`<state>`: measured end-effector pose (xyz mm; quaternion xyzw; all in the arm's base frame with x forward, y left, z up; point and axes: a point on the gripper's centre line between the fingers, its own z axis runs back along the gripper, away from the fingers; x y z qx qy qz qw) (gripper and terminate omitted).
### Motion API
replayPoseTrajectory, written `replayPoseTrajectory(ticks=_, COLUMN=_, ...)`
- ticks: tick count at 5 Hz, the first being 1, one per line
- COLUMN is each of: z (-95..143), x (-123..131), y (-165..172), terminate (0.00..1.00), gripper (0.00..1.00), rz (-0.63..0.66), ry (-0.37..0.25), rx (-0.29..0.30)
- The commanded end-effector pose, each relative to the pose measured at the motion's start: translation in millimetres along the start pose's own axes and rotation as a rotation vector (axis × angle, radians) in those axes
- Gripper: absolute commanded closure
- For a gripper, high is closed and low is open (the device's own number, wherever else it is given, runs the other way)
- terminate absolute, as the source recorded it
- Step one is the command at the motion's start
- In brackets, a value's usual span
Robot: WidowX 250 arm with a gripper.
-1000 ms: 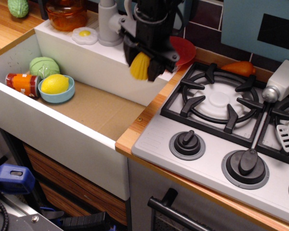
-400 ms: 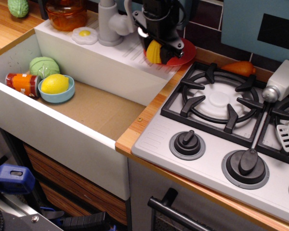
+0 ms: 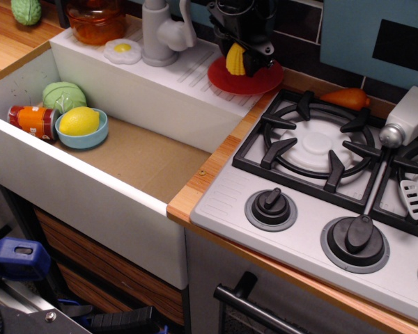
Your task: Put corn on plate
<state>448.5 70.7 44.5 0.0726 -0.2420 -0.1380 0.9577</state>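
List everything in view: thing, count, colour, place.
corn: 1, yellow, in the gripper over the plate
plate: 1, red, on the ledge behind the sink
lemon: 1, yellow, in the bowl
bowl: 1, light blue, sink floor
cabbage: 1, green, sink, behind the bowl
can: 1, orange, sink, lying left of the bowl
fried egg: 1, white and yellow, sink ledge
carrot: 1, orange, behind the burner
gripper: 1, black, shut on the corn

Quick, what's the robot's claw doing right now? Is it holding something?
Gripper: closed on the small yellow ribbed plastic toy corn, over the flat round red plastic plate.
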Motion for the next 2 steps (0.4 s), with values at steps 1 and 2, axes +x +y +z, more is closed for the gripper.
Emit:
replayPoseTrajectory(ticks=1, z=12.8, x=19.6, y=13.2, terminate=0.00, gripper=0.00, rz=-0.016, ry=-0.071, rx=0.022)
replayPoseTrajectory(ticks=2, z=12.8, x=19.6, y=13.2, terminate=1.00, gripper=0.00, rz=-0.016, ry=-0.071, rx=0.022)
